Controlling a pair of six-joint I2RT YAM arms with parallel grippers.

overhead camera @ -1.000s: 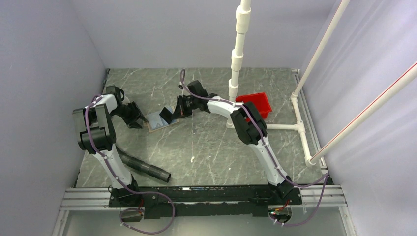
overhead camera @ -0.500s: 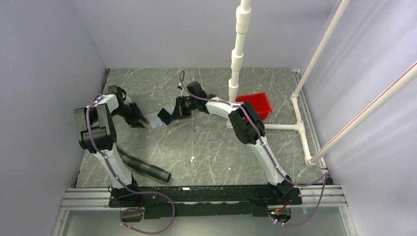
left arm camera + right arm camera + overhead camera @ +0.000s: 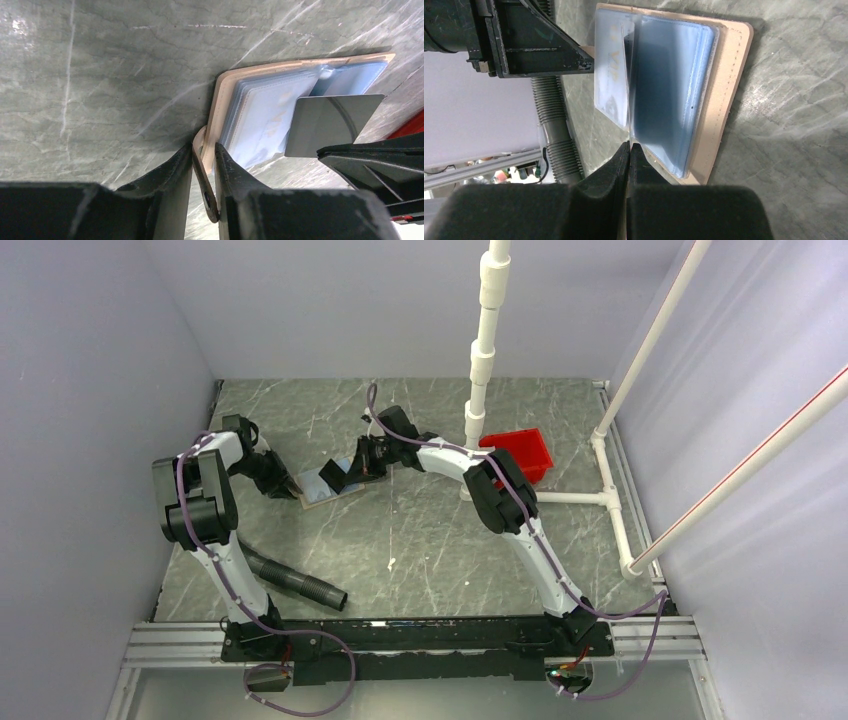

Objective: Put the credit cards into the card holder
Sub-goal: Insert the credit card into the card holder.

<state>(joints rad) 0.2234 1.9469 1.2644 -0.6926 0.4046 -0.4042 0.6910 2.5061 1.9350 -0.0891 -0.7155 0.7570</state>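
Right gripper (image 3: 629,148) has crept left, credit card (image 3: 327,125) pinched edge-on over the open card holder (image 3: 218,105), upper centre of its wrist view. Left gripper (image 3: 203,150) clamps the snap tab (image 3: 202,172). Risk: you miss the sleeve mouth, and the card buckles or drags the holder loose.

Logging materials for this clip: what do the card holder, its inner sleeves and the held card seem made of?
Card holder: likely leather or imitation, matte tan, stitching along its edge. Inner sleeves: clear bluish plastic film, glossy, see-through. Card: probably plastic, smooth grey, thin and stiff, standing unbent in the right gripper.
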